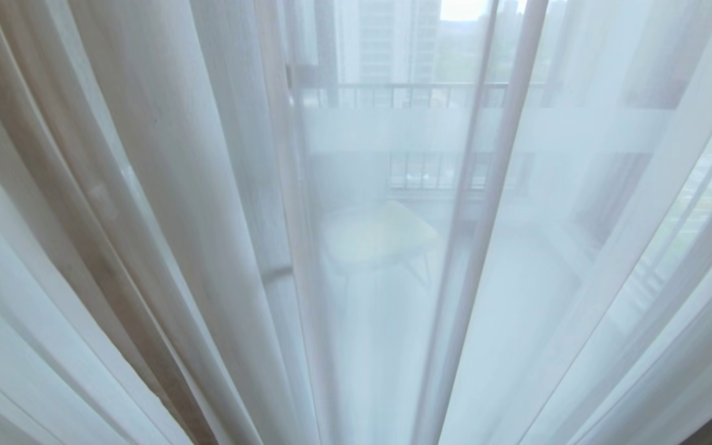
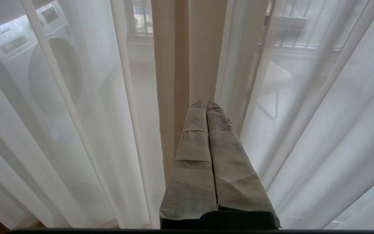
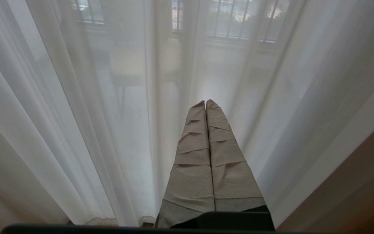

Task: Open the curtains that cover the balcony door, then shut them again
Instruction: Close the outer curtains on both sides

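Facing you and filling the whole head view are the curtains (image 1: 164, 204), drawn across the glass, so the opening half of the task is not yet begun. You are looking at two layers: thin white sheers (image 1: 578, 259) hanging from 12 down to 6 o'clock across the middle and right, and a thicker beige-grey drape (image 1: 84, 204) bunching in pleats toward 9 o'clock. Expect the sheers to be handling very lightly, soft and slippery, sliding out of a shallow pinch; the drape is likely behaving heavier and grippier. Behind the cloth the balcony door (image 1: 486, 185) is showing only as a dim dark upright and a pale band, with a railing (image 1: 405, 93) at 12 o'clock and a small pale table (image 1: 381, 238) near centre. Neither arm is showing in the head view. The left gripper (image 2: 205, 103) is pointing at a beige fold at 12 o'clock in its own view, fingers pressed together and holding nothing; whether the tips are touching cloth, you cannot tell. The right gripper (image 3: 205, 102) is likewise closed and empty, aiming at sheer fabric. Consider taking a gathered pleat or hemmed edge rather than a single thin layer.
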You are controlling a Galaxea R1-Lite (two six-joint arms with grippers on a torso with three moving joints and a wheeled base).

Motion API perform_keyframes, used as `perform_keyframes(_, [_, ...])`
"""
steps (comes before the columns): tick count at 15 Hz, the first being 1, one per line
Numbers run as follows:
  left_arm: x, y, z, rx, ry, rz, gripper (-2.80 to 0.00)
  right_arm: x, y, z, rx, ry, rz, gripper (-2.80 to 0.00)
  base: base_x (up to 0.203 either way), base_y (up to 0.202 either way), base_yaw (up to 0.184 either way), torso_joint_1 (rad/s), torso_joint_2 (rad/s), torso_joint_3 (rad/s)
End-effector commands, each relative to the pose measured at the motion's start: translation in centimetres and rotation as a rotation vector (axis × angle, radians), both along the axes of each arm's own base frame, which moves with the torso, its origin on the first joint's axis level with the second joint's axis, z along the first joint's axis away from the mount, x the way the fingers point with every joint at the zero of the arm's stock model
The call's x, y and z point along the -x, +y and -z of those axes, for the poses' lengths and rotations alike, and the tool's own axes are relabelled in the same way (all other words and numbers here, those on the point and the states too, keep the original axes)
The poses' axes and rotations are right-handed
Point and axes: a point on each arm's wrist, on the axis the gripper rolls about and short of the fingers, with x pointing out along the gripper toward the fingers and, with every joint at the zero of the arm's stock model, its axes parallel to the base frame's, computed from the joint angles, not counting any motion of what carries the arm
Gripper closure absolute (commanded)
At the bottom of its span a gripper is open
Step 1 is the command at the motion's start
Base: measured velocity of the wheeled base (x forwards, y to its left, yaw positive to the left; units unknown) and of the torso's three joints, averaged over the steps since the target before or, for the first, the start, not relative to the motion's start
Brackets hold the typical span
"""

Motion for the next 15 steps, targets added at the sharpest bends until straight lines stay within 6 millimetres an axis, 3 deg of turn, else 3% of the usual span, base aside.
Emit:
perform_keyframes(1, [0.01, 0.00, -0.03, 0.001, -0.002, -0.001, 0.00, 0.00, 0.00, 0.00, 0.001, -0.001, -0.001, 0.00, 0.000, 0.000, 0.000, 0.000, 0.00, 0.000])
perform_keyframes(15, [0.00, 0.00, 0.01, 0.001, -0.001, 0.000, 0.00, 0.00, 0.00, 0.00, 0.001, -0.001, -0.001, 0.00, 0.000, 0.000, 0.000, 0.000, 0.00, 0.000])
